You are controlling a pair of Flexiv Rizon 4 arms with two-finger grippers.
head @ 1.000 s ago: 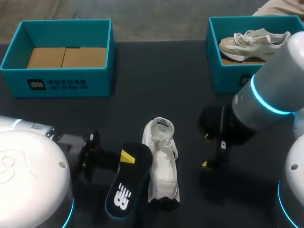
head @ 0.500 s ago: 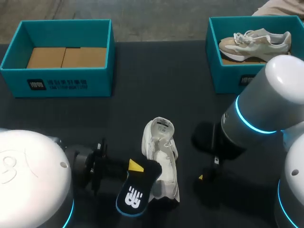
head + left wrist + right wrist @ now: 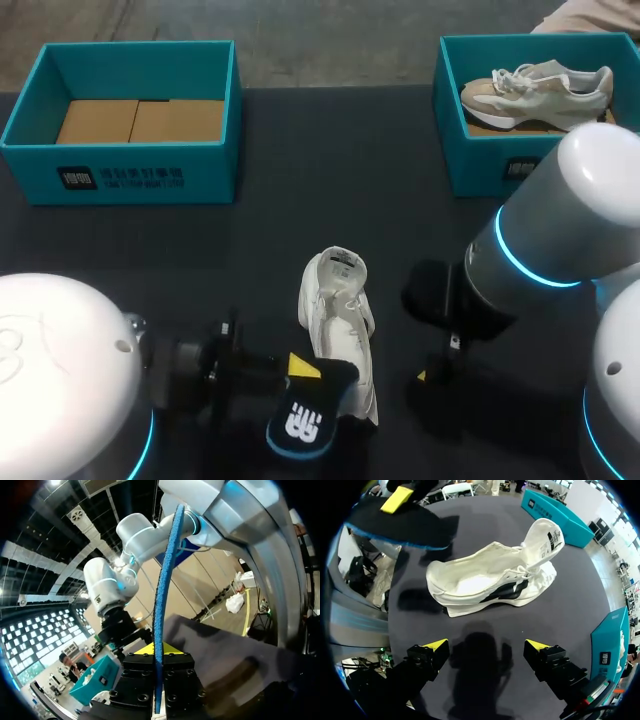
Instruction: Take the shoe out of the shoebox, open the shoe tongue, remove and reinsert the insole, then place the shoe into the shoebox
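Tools first: your left tool (image 3: pixel 300 367) is clamping the dark insole (image 3: pixel 302 424) at lower centre. Your right tool (image 3: pixel 487 647) is hanging wide open, gripping nothing, beside the white shoe (image 3: pixel 338 330) lying on the counter (image 3: pixel 330 150).

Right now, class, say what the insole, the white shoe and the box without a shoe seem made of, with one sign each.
The insole: likely foam, matte black with a blue edge, thin and curving. The shoe: seems white fabric, soft and creased. The box: probably cardboard, smooth teal walls, brown floor.
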